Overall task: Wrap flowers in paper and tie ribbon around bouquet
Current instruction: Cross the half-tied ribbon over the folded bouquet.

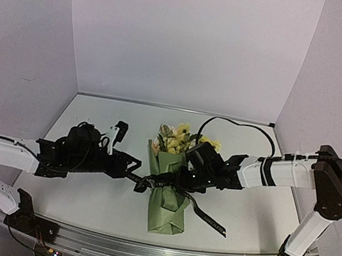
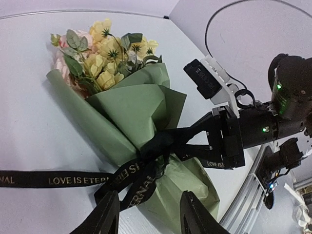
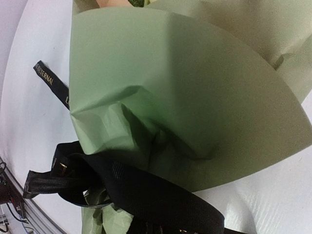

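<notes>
Nearest, the bouquet's (image 1: 167, 198) folded butt, lying on the worktop (image 1: 83, 198) along 6-to-12. Creased matte olive paper (image 2: 131, 107) cone, cinched mid-length by black lettered ribbon (image 2: 73, 179). Left gripper (image 2: 150, 204) at its 9 o'clock, half spread beside the knot; right gripper (image 2: 214, 145) at 3, clamped on a ribbon strand. Farthest, yellow-cream flowers (image 2: 102, 58) pointing to 12.

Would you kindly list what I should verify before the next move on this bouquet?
1. Paper closed around flowers: ok.
2. Ribbon knotted round the bouquet: ok; whether the knot is tight, cannot tell.
3. Right pincer shut on ribbon: ok.
4. Left pincer clear of ribbon: ok; it is open, with ribbon lying beyond its fingers.
5. Bouquet lying on table: ok.
</notes>
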Available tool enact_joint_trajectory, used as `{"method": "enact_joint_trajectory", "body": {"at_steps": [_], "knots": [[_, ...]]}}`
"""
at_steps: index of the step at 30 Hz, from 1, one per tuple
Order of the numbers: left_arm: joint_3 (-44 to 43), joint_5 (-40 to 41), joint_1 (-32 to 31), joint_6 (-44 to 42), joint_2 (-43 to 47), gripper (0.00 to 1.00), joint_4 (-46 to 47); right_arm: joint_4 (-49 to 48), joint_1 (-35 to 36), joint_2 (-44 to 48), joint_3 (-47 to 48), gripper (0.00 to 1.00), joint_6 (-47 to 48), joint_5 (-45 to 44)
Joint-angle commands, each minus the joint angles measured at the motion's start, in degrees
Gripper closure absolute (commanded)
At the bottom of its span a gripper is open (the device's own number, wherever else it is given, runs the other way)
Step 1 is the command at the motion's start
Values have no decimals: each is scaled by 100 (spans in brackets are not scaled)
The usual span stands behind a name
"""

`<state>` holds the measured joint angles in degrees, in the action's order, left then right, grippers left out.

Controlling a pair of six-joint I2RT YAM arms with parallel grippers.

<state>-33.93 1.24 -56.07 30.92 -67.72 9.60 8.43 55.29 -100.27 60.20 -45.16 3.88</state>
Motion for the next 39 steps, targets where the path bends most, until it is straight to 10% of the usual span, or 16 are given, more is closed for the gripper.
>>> {"method": "enact_joint_trajectory", "body": {"at_steps": [1,31,39], "knots": [[-1274,-1223,277,-1118,-1117,58,-590,-525,30,188,-178,100,286,60],[-3574,-2251,527,-2266,-3805,47,-2000,-1302,32,401,-679,100,687,303],[-3604,-2616,527,-2257,-3865,73,-1965,-1413,18,388,-738,100,728,269]]}}
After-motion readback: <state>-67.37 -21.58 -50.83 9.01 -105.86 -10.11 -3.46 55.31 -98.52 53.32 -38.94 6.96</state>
